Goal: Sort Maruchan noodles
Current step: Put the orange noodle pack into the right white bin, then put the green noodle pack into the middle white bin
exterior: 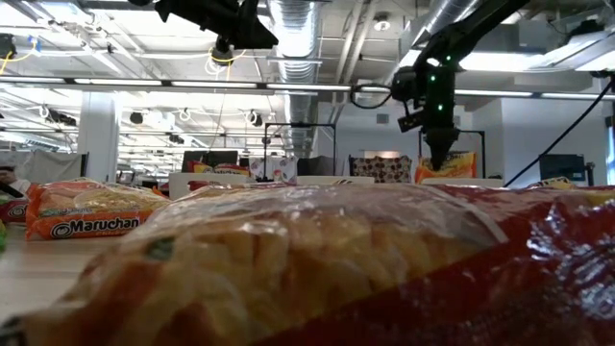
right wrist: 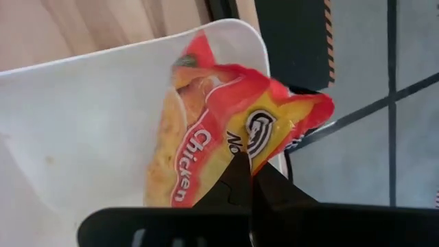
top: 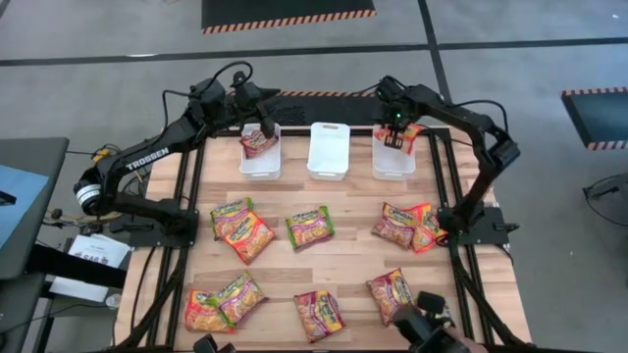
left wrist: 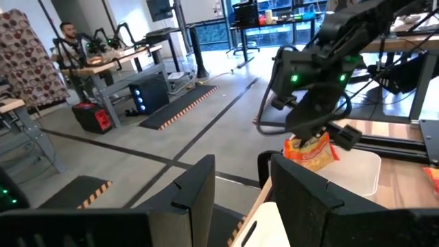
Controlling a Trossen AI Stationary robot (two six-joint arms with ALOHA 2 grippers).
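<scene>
Right gripper (top: 397,140) pinches an orange noodle packet (top: 407,133) over the right bin (top: 392,162). Left gripper (top: 266,127) hangs part-open, empty, above the left bin (top: 260,165).

Readable text, as I see it from the remote station:

- "TROSSEN" in white capitals along the left arm (top: 147,157), high view.
- "Maruchan" in black on the yellow-and-orange noodle packet (exterior: 86,209) lying on the desk, low view.
- "Chicken" in white on the red band of the orange-edged packet (right wrist: 212,147), right wrist view; beside it a partial word starting "N", rest hidden.

Print on the other packets I cannot read.
</scene>
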